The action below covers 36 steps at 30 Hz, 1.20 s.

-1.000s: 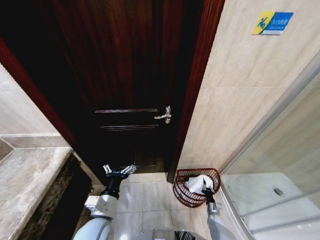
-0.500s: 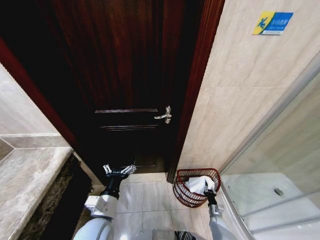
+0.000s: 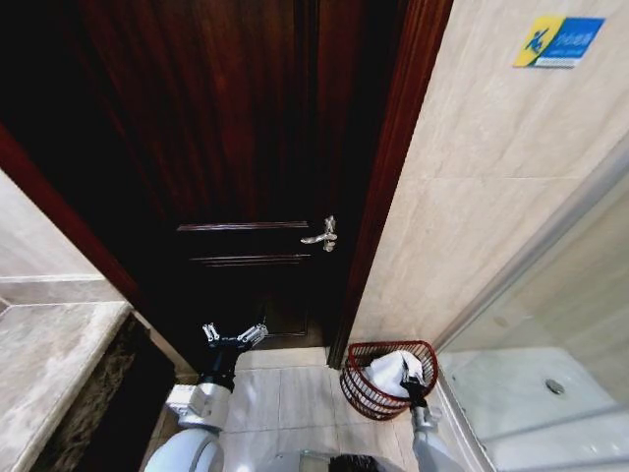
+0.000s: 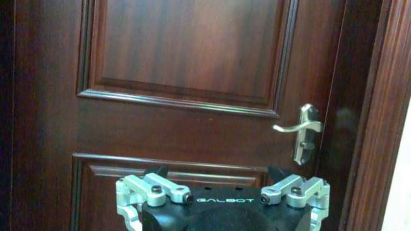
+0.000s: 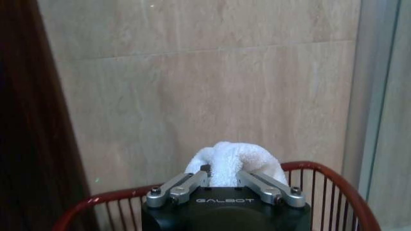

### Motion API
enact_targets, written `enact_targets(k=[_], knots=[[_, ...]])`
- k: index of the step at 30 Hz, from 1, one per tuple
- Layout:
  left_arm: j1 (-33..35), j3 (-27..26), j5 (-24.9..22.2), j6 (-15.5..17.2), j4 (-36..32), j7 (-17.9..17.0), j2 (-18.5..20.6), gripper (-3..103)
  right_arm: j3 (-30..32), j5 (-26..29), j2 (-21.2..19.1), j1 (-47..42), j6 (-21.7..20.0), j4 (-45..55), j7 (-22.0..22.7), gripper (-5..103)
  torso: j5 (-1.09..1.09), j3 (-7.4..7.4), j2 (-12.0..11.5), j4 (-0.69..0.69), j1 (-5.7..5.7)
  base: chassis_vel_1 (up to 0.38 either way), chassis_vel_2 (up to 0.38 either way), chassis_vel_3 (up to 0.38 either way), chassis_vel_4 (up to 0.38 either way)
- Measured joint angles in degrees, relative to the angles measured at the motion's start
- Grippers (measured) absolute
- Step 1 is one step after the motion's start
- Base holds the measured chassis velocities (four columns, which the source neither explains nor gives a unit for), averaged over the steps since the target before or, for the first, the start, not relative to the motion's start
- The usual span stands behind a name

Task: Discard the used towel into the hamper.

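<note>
The hamper [image 3: 360, 389], a small round reddish-brown wire basket, stands on the tiled floor in the corner beside the door frame. A crumpled white towel [image 3: 390, 371] sits in its opening, rising above the rim. My right gripper [image 3: 414, 386] is at the near rim, shut on the towel. In the right wrist view the towel [image 5: 232, 157] bulges out between the fingers [image 5: 185, 186], with the hamper rim [image 5: 328, 176] curving below. My left gripper [image 3: 234, 334] hangs open in front of the door, holding nothing; the left wrist view shows the left gripper [image 4: 224, 186] spread wide.
A dark wooden door [image 3: 246, 167] with a silver lever handle [image 3: 322, 235] fills the wall ahead. A stone counter [image 3: 44, 369] runs along the left. A glass shower screen [image 3: 550, 295] and the white shower tray [image 3: 550, 403] close off the right. Beige floor tiles [image 3: 295, 398] lie between.
The whole head picture has shifted, so the camera moved. My right gripper stays on the towel at the hamper. The left gripper has not moved.
</note>
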Motion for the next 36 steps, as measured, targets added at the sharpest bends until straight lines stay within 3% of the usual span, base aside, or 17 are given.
enact_targets(k=[6, 9, 13, 19, 22, 24, 25, 29, 30, 33, 36], knots=[[0.01, 0.0, 0.0, 0.0, 0.0, 0.0, 0.0, 100, -0.29, -1.48, -0.08, -0.83, -1.9, -0.54, -0.54, 6, -0.02, -0.02, 0.01, 0.0, -0.05, 0.025, -0.011, -0.009, 0.005], [0.01, 0.0, 0.0, 0.0, 0.0, 0.0, 0.0, 100, -0.75, 1.27, 0.08, -1.62, -5.28, 1.08, -1.58, 6, 0.0, -0.01, 0.01, -0.01, -0.04, 0.0, 0.0, 0.0, 0.0], [0.01, 0.0, 0.0, 0.0, 0.0, 0.0, 0.0, 100, -0.91, 2.62, 0.62, -1.75, -6.55, 3.32, -3.05, 6, 0.0, -0.01, 0.01, 0.0, -0.02, 0.0, 0.0, 0.0, 0.0], [0.01, 0.0, 0.0, 0.0, 0.0, 0.0, 0.0, 100, -1.06, 3.53, 1.05, -1.45, -8.51, 5.71, -1.65, 6, 0.01, -0.01, 0.01, 0.0, -0.02, 0.0, 0.0, 0.0, 0.0], [0.01, 0.0, 0.0, 0.0, 0.0, 0.0, 0.0, 100, -2.08, 4.91, 0.91, -2.31, -12.19, 9.18, -0.15, 6, 0.0, -0.01, 0.01, 0.0, -0.02, 0.0, 0.0, 0.0, 0.0], [0.01, 0.0, 0.0, 0.0, 0.0, 0.0, 0.0, 100, -4.53, 6.22, 0.68, -4.15, -17.21, 14.48, 2.5, 6, 0.0, -0.01, 0.01, -0.01, -0.02, 0.0, 0.0, 0.0, 0.0], [0.01, 0.0, 0.0, 0.0, 0.0, 0.0, 0.0, 100, -4.53, 6.22, 0.68, -4.15, -17.21, 14.48, 2.5, 6, 0.0, -0.01, 0.01, -0.01, -0.02, 0.0, 0.0, 0.0, 0.0], [0.01, 0.0, 0.0, 0.0, 0.0, 0.0, 0.0, 100, -8.92, 9.45, 0.39, -7.92, -30.25, 25.01, 8.49, 6, 0.0, -0.01, 0.01, -0.01, -0.02, 0.0, 0.0, 0.0, 0.0], [0.01, 0.0, 0.0, 0.0, 0.0, 0.0, 0.0, 100, -8.92, 9.45, 0.39, -7.92, -30.25, 25.01, 8.49, 6, 0.0, -0.01, 0.01, -0.01, -0.02, 0.0, 0.0, 0.0, 0.0], [0.01, 0.0, 0.0, 0.0, 0.0, 0.0, 0.0, 100, -9.79, 8.68, 0.18, -8.76, -36.85, 28.94, 10.91, 6, -0.01, -0.01, 0.01, 0.0, -0.02, 0.0, 0.0, 0.0, 0.0], [0.01, 0.0, 0.0, 0.0, 0.0, 0.0, 0.0, 100, -10.06, 8.53, 0.03, -8.81, -39.45, 29.71, 11.95, 6, 0.0, -0.01, 0.01, 0.0, -0.02, 0.0, 0.0, 0.0, 0.0]])
